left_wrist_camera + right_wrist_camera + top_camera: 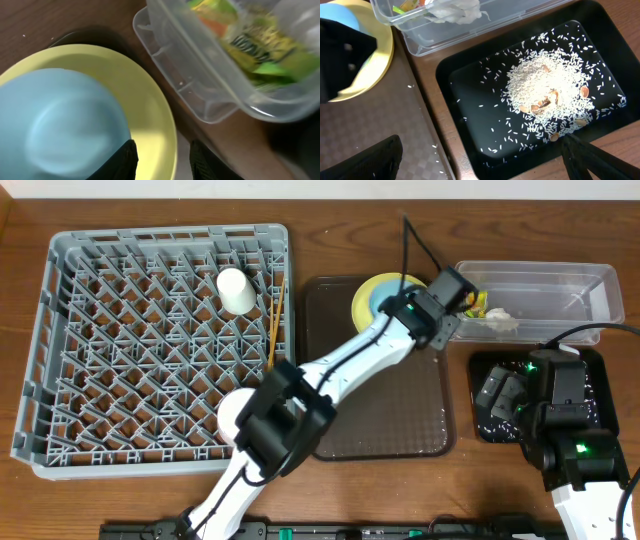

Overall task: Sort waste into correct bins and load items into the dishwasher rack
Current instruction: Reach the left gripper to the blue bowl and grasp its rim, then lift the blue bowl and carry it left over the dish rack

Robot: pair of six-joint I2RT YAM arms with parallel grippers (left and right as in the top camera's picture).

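- The left gripper (162, 160) hangs released over the rim of the round yellow plate (150, 100). Only its two dark fingertips show at the bottom edge of the left wrist view, standing apart with nothing clamped between them.
- The light blue dish (60, 120) sits on that plate. From overhead the left arm covers much of both.
- The green-and-orange snack wrapper (250, 40) lies in the clear plastic rectangular tub (200, 95), blurred through the wall. The crumpled white tissue (455, 10) lies beside it, cut off by the edge of the right wrist view.
- The right gripper (485, 157) is spread wide and empty above the glossy black tray (465, 100), which holds the whitish rice scraps (550, 85). A few brownish bits in the rice are too small to identify.
- The grey pegged dishwasher rack (60, 380) holds the small white cup (236, 290) and the thin wooden chopsticks (274, 325).
- The white bowl (232, 415) sits in the rack, half hidden under the left arm.
- The brown serving tray (400, 420) rests on the wooden counter (300, 240).
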